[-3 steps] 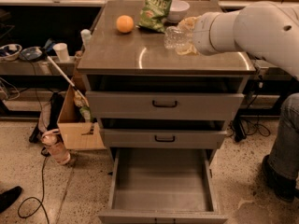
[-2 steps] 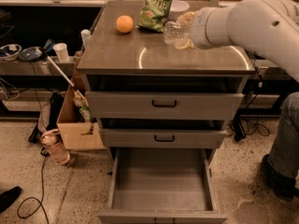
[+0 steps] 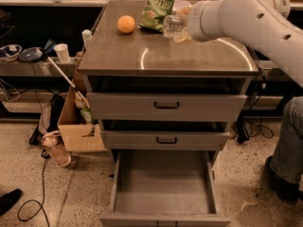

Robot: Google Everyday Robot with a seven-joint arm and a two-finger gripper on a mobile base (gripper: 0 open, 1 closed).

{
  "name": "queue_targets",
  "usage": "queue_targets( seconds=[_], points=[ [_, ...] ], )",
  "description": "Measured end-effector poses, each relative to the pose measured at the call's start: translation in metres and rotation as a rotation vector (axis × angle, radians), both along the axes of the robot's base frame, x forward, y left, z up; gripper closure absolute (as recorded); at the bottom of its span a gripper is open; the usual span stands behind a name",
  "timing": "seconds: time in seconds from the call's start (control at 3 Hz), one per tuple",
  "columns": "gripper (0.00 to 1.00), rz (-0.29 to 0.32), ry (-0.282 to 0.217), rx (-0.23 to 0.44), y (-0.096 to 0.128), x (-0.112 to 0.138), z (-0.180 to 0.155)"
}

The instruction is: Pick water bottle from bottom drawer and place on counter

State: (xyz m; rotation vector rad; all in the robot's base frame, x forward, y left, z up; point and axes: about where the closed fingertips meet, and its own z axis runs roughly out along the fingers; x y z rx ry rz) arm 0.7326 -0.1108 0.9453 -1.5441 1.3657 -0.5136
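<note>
Water bottle and gripper are together at the back of the counter. The gripper is closed on the bottle, which sticks out leftward from the tip of the white arm. The bottle looks tilted, nearly on its side. It is just right of the green chip bag, so close that I cannot tell whether they touch. I also cannot tell whether its lower edge rests on the steel or hangs just above it. An orange lies further left on the counter, well apart from the bottle.

Compared with a second ago, the arm has moved the bottle toward the back of the counter and a little to the left. It is now closer to the chip bag, with more bare steel showing in front of it. The orange and the bag have not shifted.

Down below, the bottom drawer stands pulled out with its grey tray showing, as it did before. The two upper drawers are shut. A person's leg in jeans stands at the right of the cabinet.
</note>
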Motion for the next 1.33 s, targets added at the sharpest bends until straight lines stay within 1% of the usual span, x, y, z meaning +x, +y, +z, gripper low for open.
queue_targets(
  seconds=[0.67, 1.0, 1.33],
  points=[
    [1.0, -0.039, -0.011, 0.014, 0.006, 0.033, -0.032],
    [1.0, -0.049, 0.025, 0.102, -0.005, 0.045, -0.052],
    [1.0, -0.03, 0.066, 0.212, -0.005, 0.053, -0.067]
  ],
)
